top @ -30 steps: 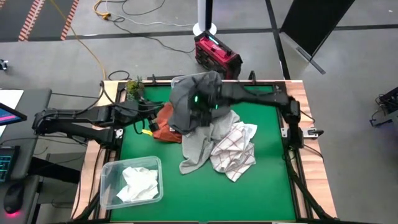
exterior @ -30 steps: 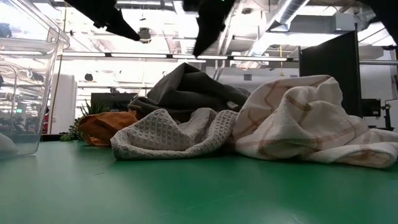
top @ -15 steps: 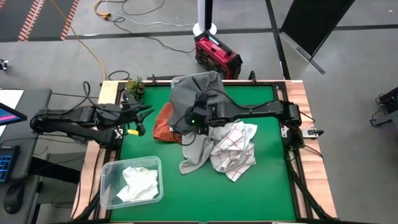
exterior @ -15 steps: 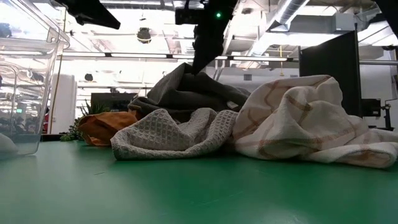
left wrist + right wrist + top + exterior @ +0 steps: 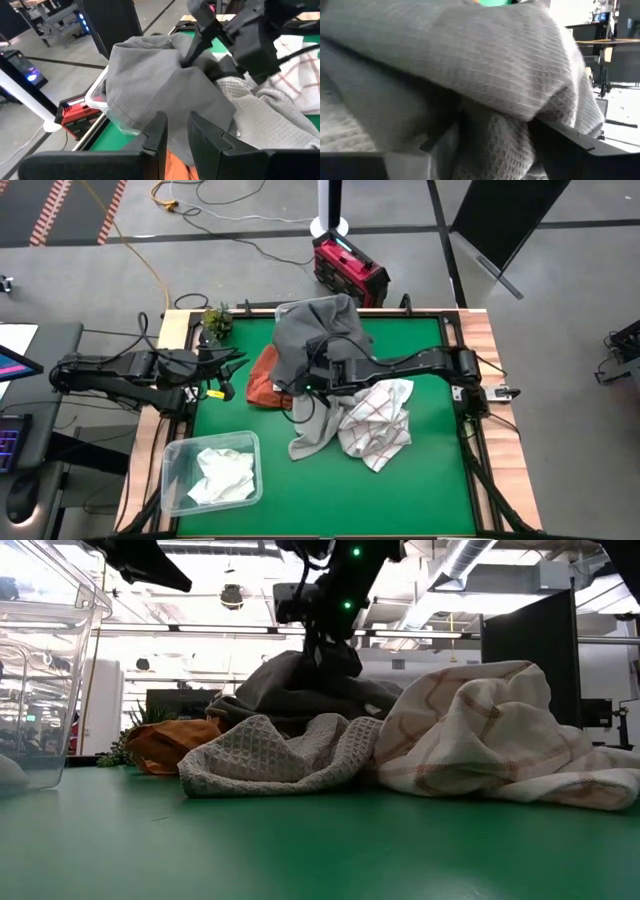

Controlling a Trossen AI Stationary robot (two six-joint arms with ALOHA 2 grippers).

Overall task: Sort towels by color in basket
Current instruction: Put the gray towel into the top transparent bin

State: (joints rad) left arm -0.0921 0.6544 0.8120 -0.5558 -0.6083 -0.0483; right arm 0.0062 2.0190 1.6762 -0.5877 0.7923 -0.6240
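Note:
A dark grey towel [image 5: 310,330] [image 5: 150,85] is draped over a clear container [image 5: 102,95] at the table's far side. In front of it lie a rust orange towel [image 5: 262,388], a light grey waffle towel [image 5: 315,425] [image 5: 270,755] and a white red-grid towel [image 5: 380,420] [image 5: 480,730]. A white towel [image 5: 222,473] sits in a clear bin [image 5: 170,450]. My right gripper [image 5: 303,388] [image 5: 325,655] [image 5: 495,140] is open, down in the pile where dark grey meets light grey. My left gripper [image 5: 232,370] [image 5: 177,125] hovers left of the pile, open by a narrow gap, holding nothing. My right gripper comes from above, slanting down from the table's right, into the pile. A fold of grey waffle cloth [image 5: 492,150] fills the space between its open fingers [image 5: 425,147], under the dark grey towel's overhanging edge [image 5: 485,60]. The cloth rests on the pile, not lifted.
A small plant [image 5: 217,320] stands at the far left corner, and a small yellow tag is fixed to my left gripper. Bare green mat [image 5: 400,500] lies along the near edge, right of the bin. A red device [image 5: 348,268] sits on the floor beyond the table.
My right gripper has come down from above the dark grey towel until its fingers sank into the pile. My left gripper has drawn back a little toward the table's left edge. The towels have stayed where they were.

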